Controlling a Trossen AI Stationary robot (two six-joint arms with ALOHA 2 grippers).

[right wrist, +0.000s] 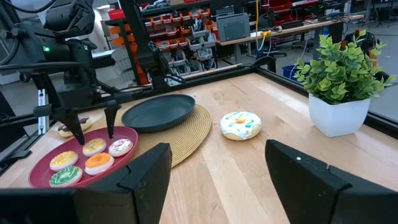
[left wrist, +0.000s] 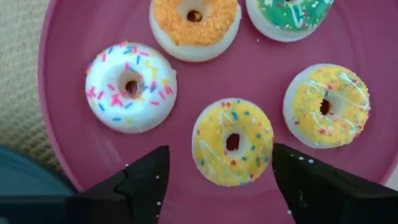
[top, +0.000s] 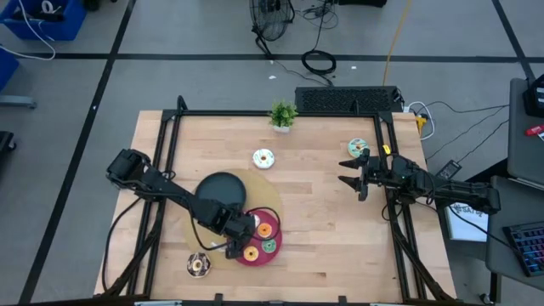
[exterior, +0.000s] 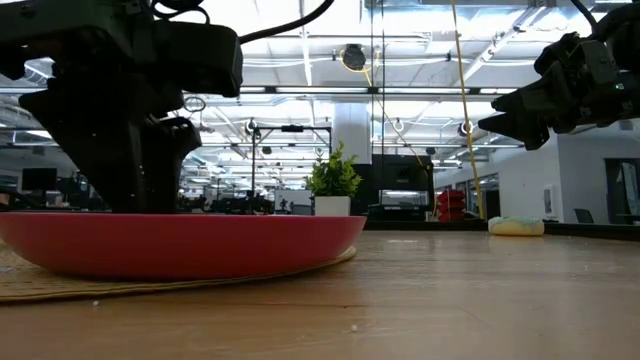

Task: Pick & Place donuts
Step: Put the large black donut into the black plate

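Observation:
A pink plate [left wrist: 68, 37] holds several donuts: white with sprinkles [left wrist: 130, 87], orange [left wrist: 194, 22], green [left wrist: 289, 15], yellow with drizzle [left wrist: 326, 106] and yellow with sprinkles [left wrist: 233, 142]. All lie flat on their undersides. My left gripper [left wrist: 221, 151] points down over the plate [top: 274, 257], open, its fingers standing either side of the yellow sprinkled donut [right wrist: 94, 147] with a gap showing. My right gripper [top: 346, 171] hovers level at the table's right side, open, nothing between its fingers.
A dark plate [top: 219, 187] rests on a woven mat [right wrist: 186, 140] beside the pink plate. Loose donuts lie on the table: white [top: 264, 158], mint [top: 358, 147] and chocolate [top: 199, 265]. A potted plant [top: 283, 115] stands at the far edge. Black frame rails [top: 170, 144] border the table.

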